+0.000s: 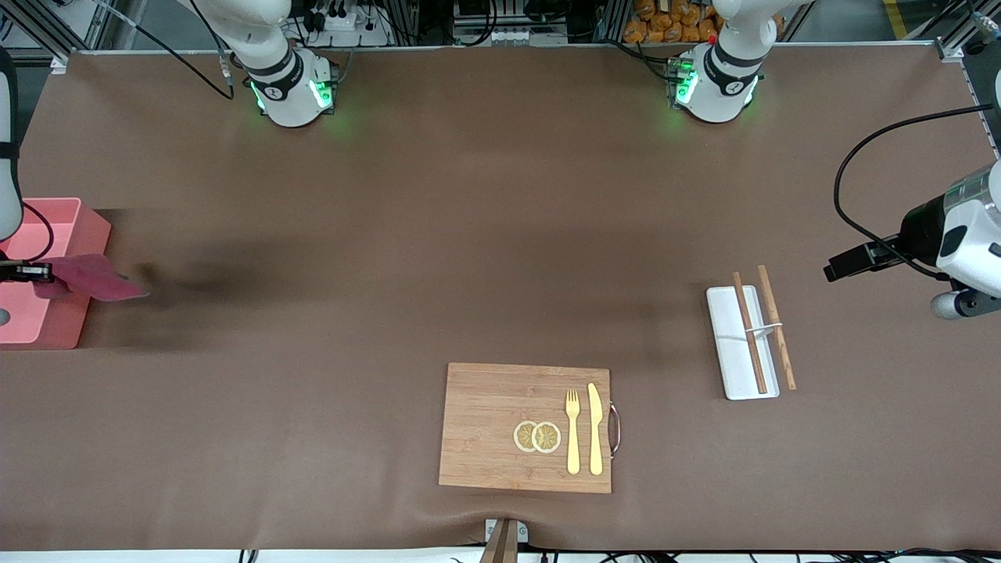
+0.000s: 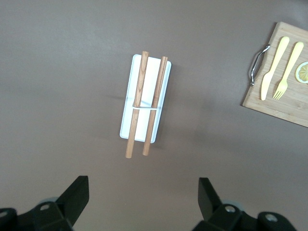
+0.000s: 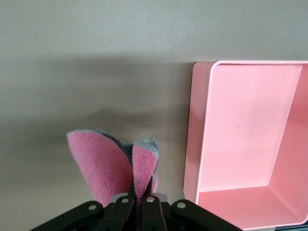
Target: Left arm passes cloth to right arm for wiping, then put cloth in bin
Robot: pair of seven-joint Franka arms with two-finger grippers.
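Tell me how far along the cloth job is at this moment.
The handover looks done: the right gripper is shut on the cloth, beside the bin rather than over it. The left gripper waits open above the white tray. Left: dropping the cloth into the still-empty bin.

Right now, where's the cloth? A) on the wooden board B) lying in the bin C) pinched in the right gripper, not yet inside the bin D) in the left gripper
C: the right gripper is shut on the cloth, which hangs just outside the wall of the bin, whose inside shows nothing in it; the left gripper is open and holds nothing, over the table beside the white tray.
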